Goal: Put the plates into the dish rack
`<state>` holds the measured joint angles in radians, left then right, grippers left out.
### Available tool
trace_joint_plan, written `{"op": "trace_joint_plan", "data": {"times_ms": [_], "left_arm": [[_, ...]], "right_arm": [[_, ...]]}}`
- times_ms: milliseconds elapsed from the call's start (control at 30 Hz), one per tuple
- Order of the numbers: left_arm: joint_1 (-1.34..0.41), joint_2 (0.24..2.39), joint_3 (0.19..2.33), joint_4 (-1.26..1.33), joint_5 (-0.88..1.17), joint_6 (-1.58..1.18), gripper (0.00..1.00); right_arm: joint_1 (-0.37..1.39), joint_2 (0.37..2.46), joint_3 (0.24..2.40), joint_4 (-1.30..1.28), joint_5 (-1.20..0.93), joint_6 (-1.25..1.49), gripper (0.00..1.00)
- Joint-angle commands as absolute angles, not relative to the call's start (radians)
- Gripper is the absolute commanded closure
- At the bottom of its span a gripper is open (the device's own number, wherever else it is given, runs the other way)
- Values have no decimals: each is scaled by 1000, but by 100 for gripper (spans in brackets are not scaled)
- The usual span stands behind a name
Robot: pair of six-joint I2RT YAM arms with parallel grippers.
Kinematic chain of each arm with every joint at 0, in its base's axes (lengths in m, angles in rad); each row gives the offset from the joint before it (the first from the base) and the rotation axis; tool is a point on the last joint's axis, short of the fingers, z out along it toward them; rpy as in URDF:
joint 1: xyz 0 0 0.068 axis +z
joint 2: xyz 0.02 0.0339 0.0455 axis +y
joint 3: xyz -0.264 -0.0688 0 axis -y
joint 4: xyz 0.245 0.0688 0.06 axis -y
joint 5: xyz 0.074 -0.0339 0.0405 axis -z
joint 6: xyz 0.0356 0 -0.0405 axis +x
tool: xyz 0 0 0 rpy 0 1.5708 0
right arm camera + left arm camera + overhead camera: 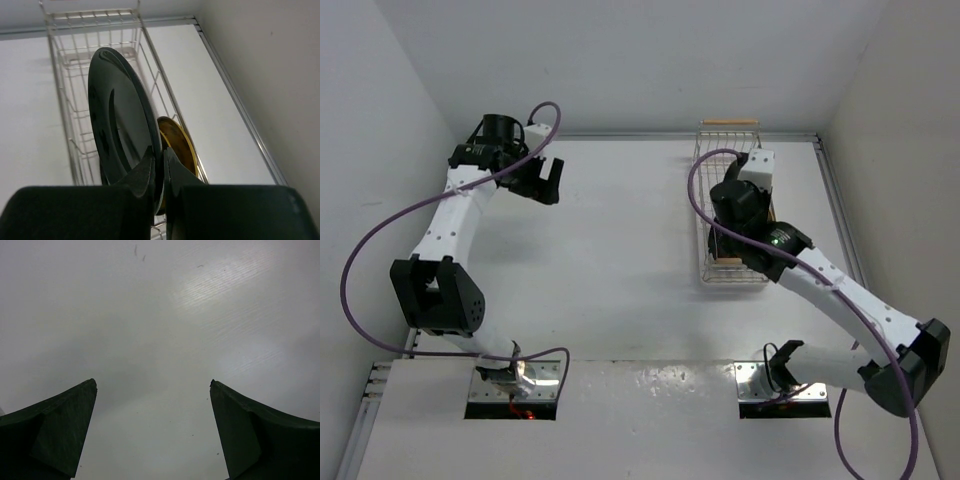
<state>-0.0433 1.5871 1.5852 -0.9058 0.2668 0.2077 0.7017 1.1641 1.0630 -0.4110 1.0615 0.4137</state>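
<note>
Plates at wire dish rack (56,75): one glossy black plate (120,125), one mustard plate (180,145).
We see right end effector (159,154) pinching the black rim, left end effector (152,386) wide.

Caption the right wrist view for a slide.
Right gripper pinches a black plate upright at the dish rack, a yellow plate beside it.

The left gripper (152,385) hangs over a bare stretch of pale grey desk (150,315). Its two dark fingers (55,432) rise from the bottom corners, spread wide apart, with nothing between them. A soft bright sheen (220,285) lies across the desk at upper right, and a few tiny dark specks (136,250) sit near the top edge.
</note>
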Motion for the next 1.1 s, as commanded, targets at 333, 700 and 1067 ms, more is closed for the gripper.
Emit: {"op": "trace_joint_plan", "data": {"times_ms": [333,700,1067], "left_arm": [[-6,1509,1529,-873,236,181,0],[-6,1509,1529,-873,245,190,0],[3,1519,1529,-864,245,190,0]], "right_arm": [[672,1331,1057,-479,1029,592,100],[724,1387,1002,-520,1083,617,100],[723,1450,1015,-587,1034,686,100]]}}
